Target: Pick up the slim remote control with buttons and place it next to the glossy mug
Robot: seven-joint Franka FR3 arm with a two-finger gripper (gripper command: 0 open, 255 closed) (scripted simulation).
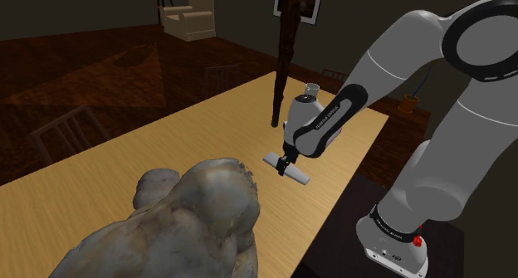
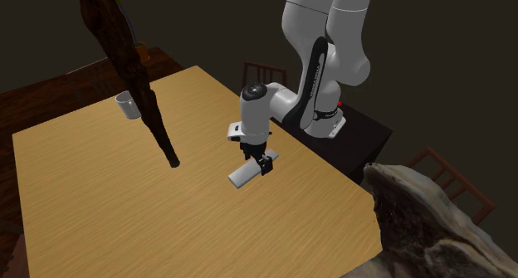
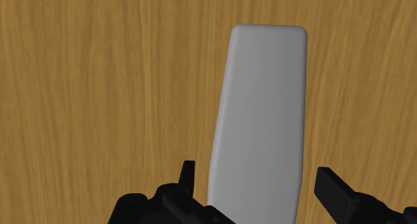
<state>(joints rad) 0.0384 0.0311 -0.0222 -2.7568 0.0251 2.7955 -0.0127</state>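
The remote (image 3: 260,102) is a plain grey slim slab lying flat on the wooden table (image 1: 166,152), near the edge closest to the stand; no buttons are drawn on it. My black gripper (image 3: 259,179) is open around its middle, one finger on each long side, and neither finger touches it. From the side, the gripper (image 1: 286,163) points straight down at the remote (image 1: 300,176). Across the table, the gripper (image 2: 264,163) hangs over the remote (image 2: 241,176). A pale mug (image 2: 127,106) stands upright near the far end of the table, partly behind my arm in the shoulder view (image 1: 311,90).
A big grey-brown rock-like lump (image 1: 199,218) sits on the table's near end in the shoulder view. A dark twisted trunk (image 2: 133,69) leans over the table between remote and mug. Chairs (image 1: 70,127) (image 2: 264,71) stand at the table's sides, and my stand (image 2: 357,139) is beside it.
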